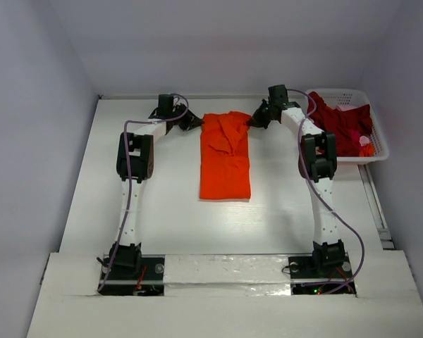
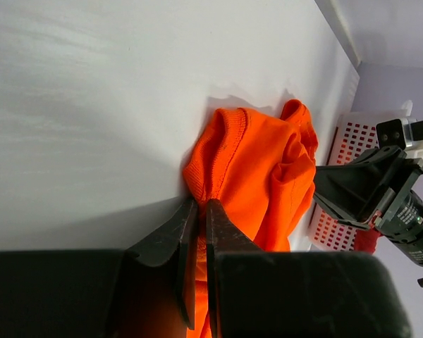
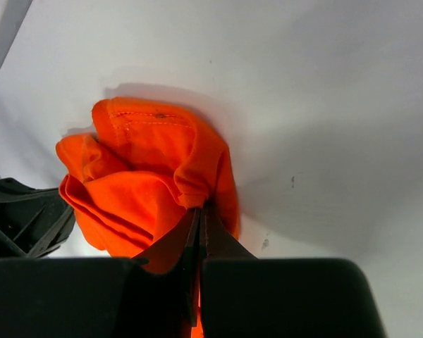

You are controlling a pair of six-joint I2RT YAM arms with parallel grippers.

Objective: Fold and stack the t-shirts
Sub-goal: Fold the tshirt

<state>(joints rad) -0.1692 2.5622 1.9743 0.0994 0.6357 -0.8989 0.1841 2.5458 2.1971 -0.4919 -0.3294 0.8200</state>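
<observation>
An orange t-shirt [image 1: 225, 158] lies in the middle of the table as a long narrow strip, its far end bunched and lifted. My left gripper [image 1: 195, 122] is shut on the far left corner of that end, and my right gripper [image 1: 254, 120] is shut on the far right corner. In the left wrist view the jaws [image 2: 201, 205] pinch a fold of orange t-shirt [image 2: 261, 162]. The right wrist view shows the gripper [image 3: 199, 209] clamped on gathered orange t-shirt [image 3: 144, 165]. Dark crimson t-shirts [image 1: 340, 125] lie heaped in the basket.
A white lattice basket [image 1: 337, 91] stands at the back right, close beside the right arm's elbow; its wall [image 2: 347, 137] also shows in the left wrist view. The back wall runs just behind both grippers. White table [image 1: 169, 204] surrounds the strip.
</observation>
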